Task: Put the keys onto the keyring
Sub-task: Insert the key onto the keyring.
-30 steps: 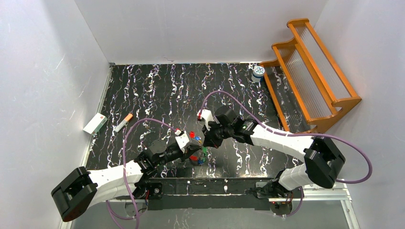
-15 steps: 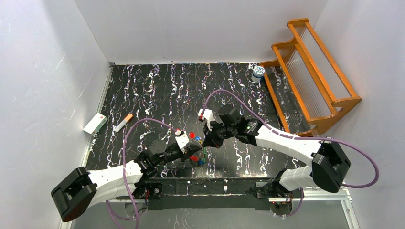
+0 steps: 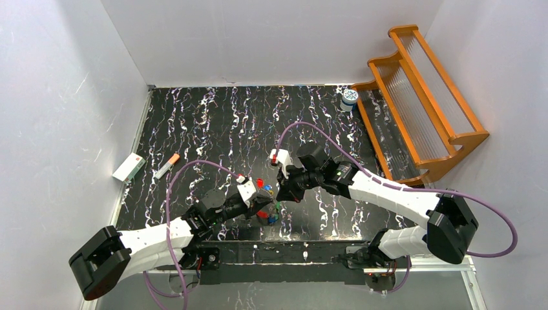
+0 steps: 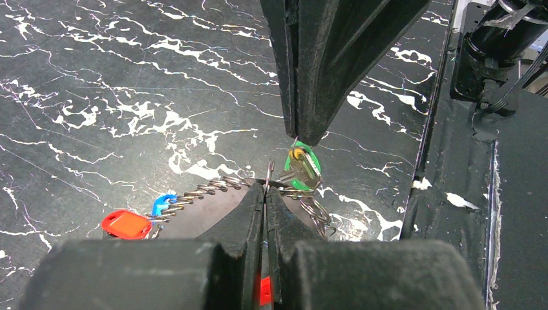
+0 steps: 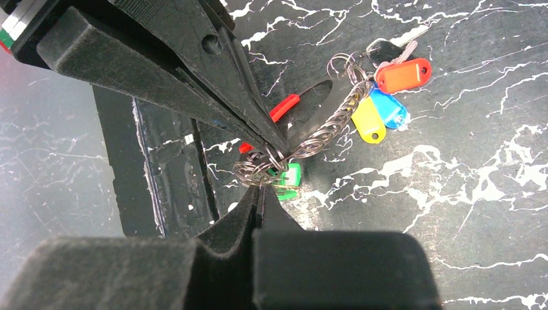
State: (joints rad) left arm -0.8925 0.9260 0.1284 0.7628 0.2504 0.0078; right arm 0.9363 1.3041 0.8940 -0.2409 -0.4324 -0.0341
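The keyring (image 4: 267, 175) is a thin metal loop held edge-on just above the black marbled table; my left gripper (image 4: 265, 192) is shut on its wire. A chain of small rings (image 4: 207, 190) runs from it to a red key (image 4: 126, 224) and a blue key (image 4: 163, 202). My right gripper (image 5: 259, 189) meets the left one tip to tip and is shut on the tangle of small rings (image 5: 257, 172) carrying the green key (image 5: 290, 178). Red (image 5: 404, 75), blue (image 5: 388, 110) and yellow (image 5: 366, 122) keys hang on the chain's far end. From above, both grippers (image 3: 270, 199) meet over the keys near the table's front middle.
A wooden rack (image 3: 420, 103) stands at the back right with a white-and-blue jar (image 3: 349, 97) beside it. A white box (image 3: 128, 166) and an orange-tipped stick (image 3: 167, 166) lie at the left edge. The table's front rail (image 4: 452, 194) is close to the grippers.
The right arm's elbow and forearm have swung slightly rightward. Both grippers stay shut at the same spot over the keys.
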